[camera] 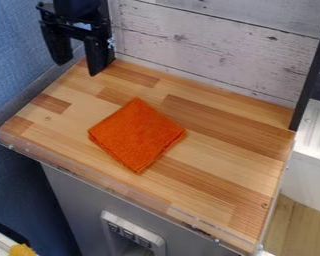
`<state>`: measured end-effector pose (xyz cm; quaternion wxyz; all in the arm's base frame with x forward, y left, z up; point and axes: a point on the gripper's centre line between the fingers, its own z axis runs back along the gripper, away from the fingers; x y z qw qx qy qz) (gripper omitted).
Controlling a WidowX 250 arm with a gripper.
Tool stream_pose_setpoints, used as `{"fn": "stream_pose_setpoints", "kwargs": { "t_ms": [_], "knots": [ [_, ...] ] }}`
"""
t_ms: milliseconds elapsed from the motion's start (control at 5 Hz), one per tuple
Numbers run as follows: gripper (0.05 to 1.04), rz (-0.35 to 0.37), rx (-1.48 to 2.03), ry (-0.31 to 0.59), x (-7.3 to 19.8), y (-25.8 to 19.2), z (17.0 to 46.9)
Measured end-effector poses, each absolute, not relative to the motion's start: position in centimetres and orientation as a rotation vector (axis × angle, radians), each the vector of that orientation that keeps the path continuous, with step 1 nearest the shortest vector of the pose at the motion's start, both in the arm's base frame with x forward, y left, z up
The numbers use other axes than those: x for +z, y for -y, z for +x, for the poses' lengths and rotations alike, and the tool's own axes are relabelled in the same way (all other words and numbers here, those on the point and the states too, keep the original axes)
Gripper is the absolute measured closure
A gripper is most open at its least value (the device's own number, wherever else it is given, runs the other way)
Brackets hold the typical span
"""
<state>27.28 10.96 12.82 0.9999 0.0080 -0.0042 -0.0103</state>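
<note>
a: start at the left. what's there?

b: the black gripper point(76, 69), by the view's upper left corner. it hangs at the far left part of the wooden tabletop point(223, 150), near the pale plank wall point(203, 50).

a: are its fingers together?

b: no, they're well apart, with the board showing between them. i see nothing held. whether the tips touch the wood, i can't tell.

a: and next, going right?

b: the folded orange cloth point(137, 135), flat around the middle of the board. from the gripper it lies down and to the right in the view, apart from it.

a: which way does its long axis run?

b: none to speak of; it looks nearly square, turned like a diamond. its top corner and upper left edge are the parts nearest the gripper.

a: anything farther right?

b: a dark upright post point(313, 70) at the board's far right corner, well away from both.
</note>
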Motion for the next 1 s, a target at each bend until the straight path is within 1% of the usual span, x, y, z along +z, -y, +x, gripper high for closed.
{"fn": "stream_pose_setpoints", "kwargs": {
  "t_ms": [200,400,600,1000],
  "knots": [
    [0.089,0.022,-0.014,0.026,13.4,-11.6,27.5],
    [0.087,0.024,-0.013,0.025,13.7,-12.5,27.9],
    [0.085,0.020,-0.014,0.016,13.8,-13.0,28.2],
    [0.084,0.003,0.013,-0.005,13.7,-13.4,27.8]
  ]
}}
